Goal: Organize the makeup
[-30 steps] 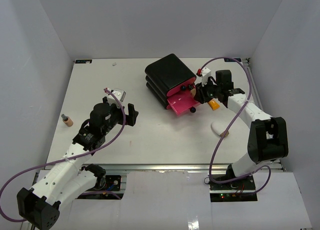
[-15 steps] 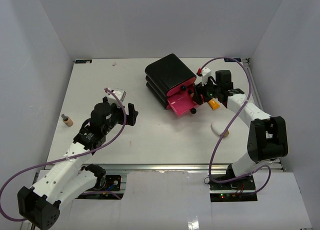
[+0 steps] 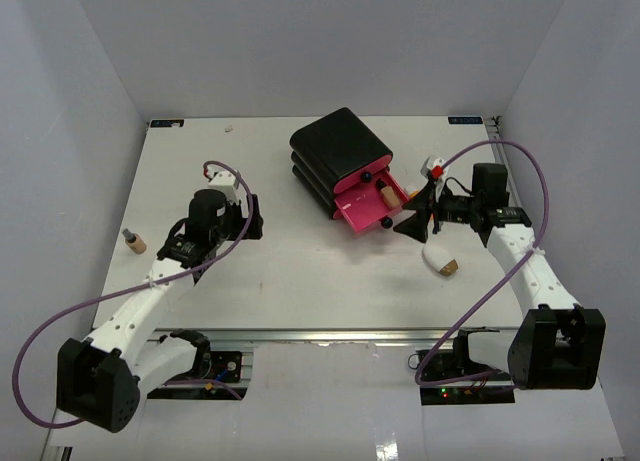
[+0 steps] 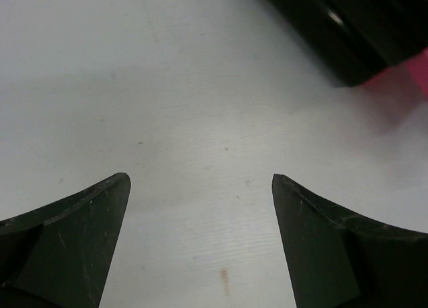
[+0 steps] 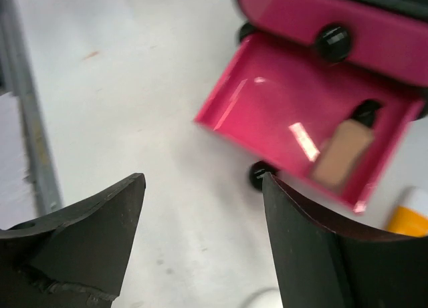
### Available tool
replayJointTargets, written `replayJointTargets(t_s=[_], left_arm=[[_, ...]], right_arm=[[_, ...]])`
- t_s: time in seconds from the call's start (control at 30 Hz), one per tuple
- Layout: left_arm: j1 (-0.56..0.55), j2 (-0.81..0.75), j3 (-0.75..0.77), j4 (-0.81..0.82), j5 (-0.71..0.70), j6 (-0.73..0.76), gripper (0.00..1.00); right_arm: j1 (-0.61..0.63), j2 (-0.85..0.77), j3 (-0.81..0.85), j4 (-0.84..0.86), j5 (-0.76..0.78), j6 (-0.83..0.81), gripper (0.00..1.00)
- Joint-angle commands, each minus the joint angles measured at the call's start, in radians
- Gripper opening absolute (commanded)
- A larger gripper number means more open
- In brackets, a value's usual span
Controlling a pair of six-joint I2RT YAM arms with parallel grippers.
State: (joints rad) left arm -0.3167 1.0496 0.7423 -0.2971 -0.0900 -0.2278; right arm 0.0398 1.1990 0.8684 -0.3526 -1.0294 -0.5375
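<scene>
Since the earlier frame the right gripper [image 3: 413, 222] has drawn back from the open pink drawer [image 3: 352, 217] and risen. Its fingers have spread and nothing sits between them. One tan bottle [image 3: 383, 194] now lies in that drawer, dark cap toward the black box [image 3: 338, 141]. The left arm has also swung, and the left gripper [image 4: 200, 181] hangs with its jaws wide apart over bare table [image 3: 300, 281], holding nothing. The rest of the makeup is outside the box: the white oval tube [image 3: 440, 260] lies just near the right gripper on its near side, the orange tube [image 5: 409, 224] lies beside the drawer's corner, and a second tan bottle [image 3: 134, 241] stands well apart at the left edge. The next pick is probably the left arm's. It would do well to come down over the middle of a tube with the fingers across its narrow width, and to keep clear of the drawer's rim and knob so the drawer isn't nudged shut.
</scene>
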Motion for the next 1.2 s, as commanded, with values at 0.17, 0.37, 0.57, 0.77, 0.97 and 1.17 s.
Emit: replayJointTargets(t_s=[0.17,0.37,0.57,0.77,0.97,1.17], left_arm=[[0.222,0.170,0.184,-0.233,-0.322,-0.379,0.97],[0.258,0.214,0.113,-0.295,-0.612,-0.539,0.95],[0.384,0.323,0.054,-0.284,-0.733,-0.672,0.95],[0.414,0.414,0.068,-0.213,-0.869,-0.688,0.95],[0.463,0.538,0.095,-0.125,-0.924,-0.636,0.94],[0.505,0.627,0.149,-0.086,-0.930,-0.623,0.92]], right_arm=[[-0.146,0.009,-0.045,-0.058,-0.234,-0.070,0.79],[-0.152,0.014,-0.048,-0.057,-0.229,-0.065,0.79],[-0.196,0.008,-0.054,-0.055,-0.262,-0.058,0.79],[-0.247,0.017,-0.057,-0.056,-0.289,-0.050,0.79],[-0.284,0.024,-0.059,-0.055,-0.312,-0.047,0.80],[-0.306,0.032,-0.059,-0.056,-0.326,-0.044,0.80]])
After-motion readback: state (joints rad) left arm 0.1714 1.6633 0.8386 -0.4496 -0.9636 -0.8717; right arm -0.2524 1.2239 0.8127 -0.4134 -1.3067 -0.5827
